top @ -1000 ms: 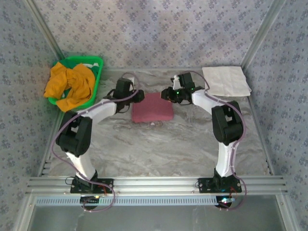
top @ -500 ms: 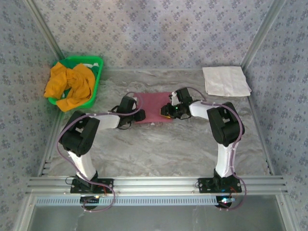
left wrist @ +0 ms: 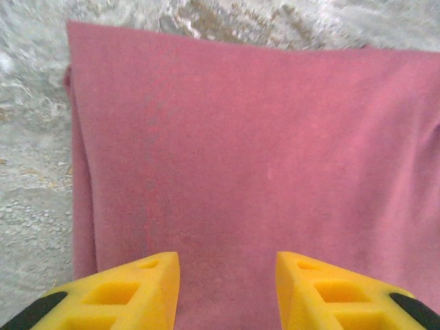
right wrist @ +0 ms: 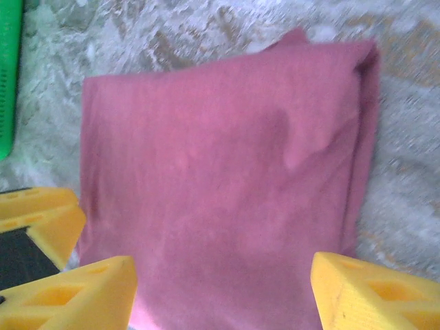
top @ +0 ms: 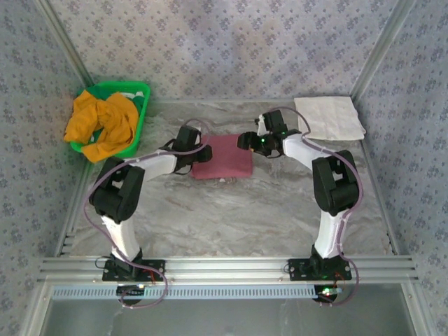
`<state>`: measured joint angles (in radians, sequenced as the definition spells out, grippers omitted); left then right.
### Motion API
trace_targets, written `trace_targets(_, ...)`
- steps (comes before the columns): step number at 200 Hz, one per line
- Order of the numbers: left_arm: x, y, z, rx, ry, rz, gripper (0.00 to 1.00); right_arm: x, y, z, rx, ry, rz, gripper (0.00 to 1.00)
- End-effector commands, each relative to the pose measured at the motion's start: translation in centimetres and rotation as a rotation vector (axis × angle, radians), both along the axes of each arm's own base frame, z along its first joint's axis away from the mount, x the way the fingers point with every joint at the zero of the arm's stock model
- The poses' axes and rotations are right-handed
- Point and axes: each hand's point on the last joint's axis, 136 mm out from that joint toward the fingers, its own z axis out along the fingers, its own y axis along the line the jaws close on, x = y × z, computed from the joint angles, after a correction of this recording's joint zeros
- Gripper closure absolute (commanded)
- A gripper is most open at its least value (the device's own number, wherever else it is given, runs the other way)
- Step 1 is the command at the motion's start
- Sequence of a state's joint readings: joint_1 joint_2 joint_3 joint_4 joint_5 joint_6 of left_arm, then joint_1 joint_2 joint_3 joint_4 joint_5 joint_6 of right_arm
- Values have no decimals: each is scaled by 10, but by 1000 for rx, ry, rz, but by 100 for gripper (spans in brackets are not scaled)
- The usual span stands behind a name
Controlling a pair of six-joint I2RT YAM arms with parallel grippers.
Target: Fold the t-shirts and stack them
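The maroon t-shirt [top: 222,157] lies folded into a neat rectangle mid-table, so one shirt looks done; the mustard-orange t-shirt [top: 103,124] sits crumpled in the green basket [top: 145,98] (unfolded, and nothing stacked yet). The left gripper [left wrist: 227,265] hovers at the maroon t-shirt's left edge, fingers apart, gripping nothing; the right gripper [right wrist: 220,271], spread wide, hangs over its right side, equally empty

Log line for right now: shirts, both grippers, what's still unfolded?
maroon t-shirt: folded, flat mid-table | left gripper: open, at its left edge | right gripper: open, at its right edge | orange t-shirt: crumpled in green basket
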<state>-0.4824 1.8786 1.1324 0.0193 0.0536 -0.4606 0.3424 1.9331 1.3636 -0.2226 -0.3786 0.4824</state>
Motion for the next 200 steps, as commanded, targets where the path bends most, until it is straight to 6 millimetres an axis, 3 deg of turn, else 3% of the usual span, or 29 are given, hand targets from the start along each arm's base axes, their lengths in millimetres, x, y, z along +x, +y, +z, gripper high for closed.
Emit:
trace_targets(1,-5,9,-28,67,65,7,59,4,-15,-30,-135,68,-22,29)
trace_targets(48,-15,21,-61,86,130,37,60,17,-13,-43,-179,96,-29,28)
trace_targets(79,-21,28,-71,85,144,55,60,11,7,-55,-153,128,32,28)
trace_targets(147,-22,33,-71,73,137,70,61,2,50,-70,-48,163,108,38)
trace_targets(200,-22,31,-68,48,123,76,61,0,77,-72,56,183,132,55)
